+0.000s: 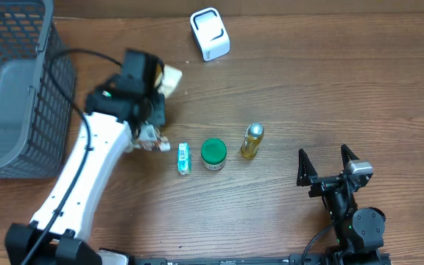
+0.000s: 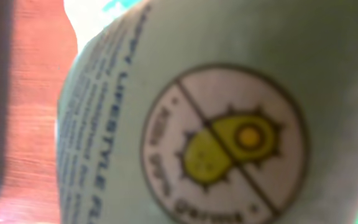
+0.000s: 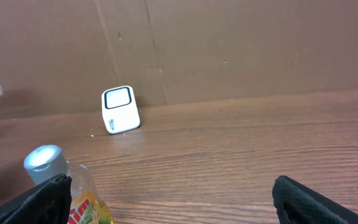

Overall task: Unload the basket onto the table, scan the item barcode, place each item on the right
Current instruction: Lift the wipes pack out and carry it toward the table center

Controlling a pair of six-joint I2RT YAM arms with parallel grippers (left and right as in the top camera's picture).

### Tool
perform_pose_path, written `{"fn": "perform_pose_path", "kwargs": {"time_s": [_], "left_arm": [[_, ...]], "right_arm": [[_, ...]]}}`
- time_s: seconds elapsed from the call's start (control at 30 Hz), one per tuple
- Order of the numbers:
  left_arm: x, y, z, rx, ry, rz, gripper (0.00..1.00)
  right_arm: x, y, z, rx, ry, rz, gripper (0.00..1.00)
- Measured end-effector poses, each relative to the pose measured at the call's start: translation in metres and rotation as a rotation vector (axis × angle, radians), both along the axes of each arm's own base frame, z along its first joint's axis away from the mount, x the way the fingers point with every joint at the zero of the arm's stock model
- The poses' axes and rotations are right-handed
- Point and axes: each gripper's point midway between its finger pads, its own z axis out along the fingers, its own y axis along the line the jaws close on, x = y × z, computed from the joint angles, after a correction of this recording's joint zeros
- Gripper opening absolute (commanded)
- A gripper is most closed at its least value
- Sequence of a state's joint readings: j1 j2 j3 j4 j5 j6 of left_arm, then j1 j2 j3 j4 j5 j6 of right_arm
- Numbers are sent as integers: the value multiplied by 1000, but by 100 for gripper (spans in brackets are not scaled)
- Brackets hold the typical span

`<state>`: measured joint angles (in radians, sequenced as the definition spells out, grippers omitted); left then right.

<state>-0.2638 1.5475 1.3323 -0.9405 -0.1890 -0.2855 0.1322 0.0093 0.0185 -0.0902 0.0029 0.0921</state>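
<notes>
My left gripper (image 1: 158,81) is raised over the left part of the table, shut on a pale green packet (image 1: 171,76). That packet (image 2: 216,124) fills the left wrist view, showing small print and a round crossed-out germ mark; no barcode shows there and my fingers are hidden. The white scanner (image 1: 210,34) stands at the back of the table, up and to the right of the packet, and it also appears as the white scanner (image 3: 120,109) in the right wrist view. My right gripper (image 1: 328,163) rests open at the front right, holding nothing.
A grey mesh basket (image 1: 13,88) stands at the far left. A teal box (image 1: 184,158), a green-lidded jar (image 1: 213,154) and a yellow bottle (image 1: 252,140) lie in a row mid-table. A small packet (image 1: 147,140) lies beside my left arm. The bottle (image 3: 73,193) sits by my right gripper's left finger.
</notes>
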Motion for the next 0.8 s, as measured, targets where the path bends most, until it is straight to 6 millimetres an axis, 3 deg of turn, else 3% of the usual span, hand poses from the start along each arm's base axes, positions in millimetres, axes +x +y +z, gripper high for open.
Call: {"fn": "perform_pose_path", "kwargs": {"time_s": [0.27, 0.53, 0.73, 0.8], "left_arm": [[-8, 0, -70, -6, -3, 22, 7], [-24, -5, -104, -9, 29, 3, 9], [-27, -4, -120, 2, 65, 5, 24], [-27, -4, -125, 1, 77, 7, 40]], "right_arm": [[0, 0, 0, 0, 0, 0, 100], [0, 0, 0, 0, 0, -1, 100], [0, 0, 0, 0, 0, 0, 100], [0, 0, 0, 0, 0, 0, 100]]}}
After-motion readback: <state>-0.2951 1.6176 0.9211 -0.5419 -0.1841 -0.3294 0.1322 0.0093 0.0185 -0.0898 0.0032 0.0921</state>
